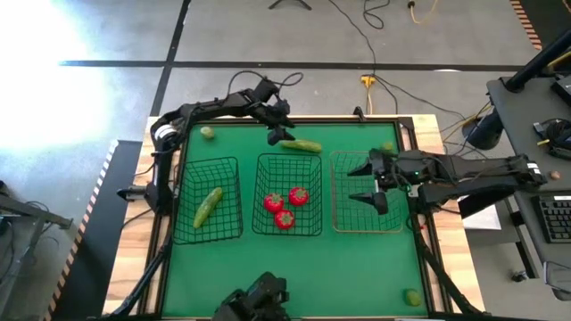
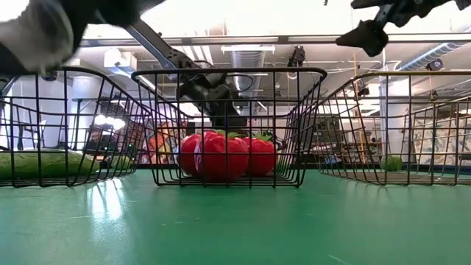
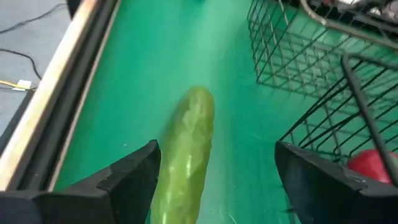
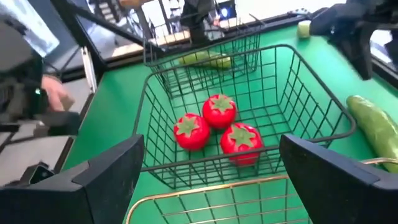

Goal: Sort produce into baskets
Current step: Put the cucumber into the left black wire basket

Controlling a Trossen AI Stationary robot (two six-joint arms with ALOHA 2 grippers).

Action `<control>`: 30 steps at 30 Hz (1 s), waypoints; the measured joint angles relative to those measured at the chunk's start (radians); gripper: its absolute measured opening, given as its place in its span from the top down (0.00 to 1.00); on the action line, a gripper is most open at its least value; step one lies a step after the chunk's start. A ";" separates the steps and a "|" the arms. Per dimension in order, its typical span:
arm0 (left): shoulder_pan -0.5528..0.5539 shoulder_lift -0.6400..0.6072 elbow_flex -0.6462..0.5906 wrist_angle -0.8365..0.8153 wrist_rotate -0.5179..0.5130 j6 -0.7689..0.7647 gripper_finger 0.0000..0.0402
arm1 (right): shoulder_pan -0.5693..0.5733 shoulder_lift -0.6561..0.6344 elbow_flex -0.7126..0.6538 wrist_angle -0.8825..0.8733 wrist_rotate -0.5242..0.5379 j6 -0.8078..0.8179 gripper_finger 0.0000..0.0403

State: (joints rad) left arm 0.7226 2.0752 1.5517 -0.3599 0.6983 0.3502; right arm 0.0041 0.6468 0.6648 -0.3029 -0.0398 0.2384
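A green mat (image 1: pixel 294 263) is laid over a wooden table (image 1: pixel 134 187). Black cables (image 1: pixel 357 36) and a yellow plug (image 1: pixel 368 82) are seen on the grey floor (image 1: pixel 107 98); a keyboard (image 1: pixel 555 218) is parked on a side desk.

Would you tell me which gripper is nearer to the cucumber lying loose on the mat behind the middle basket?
The left. The left gripper hovers open right at the cucumber, while the right gripper sits open above the tan basket.
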 joint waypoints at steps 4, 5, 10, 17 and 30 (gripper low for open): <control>0.000 0.011 0.006 -0.008 -0.001 0.038 0.26 | 0.001 -0.067 -0.050 0.023 0.000 0.040 0.09; 0.001 0.011 0.002 -0.011 -0.003 0.053 0.26 | 0.001 -0.079 -0.061 0.029 0.001 0.051 0.09; -0.005 0.011 -0.020 -0.059 -0.009 0.137 0.26 | 0.001 -0.111 -0.111 0.054 0.028 0.079 0.09; -0.027 0.010 -0.042 -0.058 -0.053 0.231 0.26 | 0.000 -0.100 -0.117 0.082 0.069 0.084 0.09; -0.060 0.095 -0.028 -0.011 -0.226 0.268 0.15 | 0.000 -0.101 -0.117 0.141 0.070 0.047 0.09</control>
State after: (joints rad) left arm 0.6624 2.1705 1.5233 -0.3709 0.4720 0.6179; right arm 0.0040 0.5457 0.5476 -0.1615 0.0303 0.2859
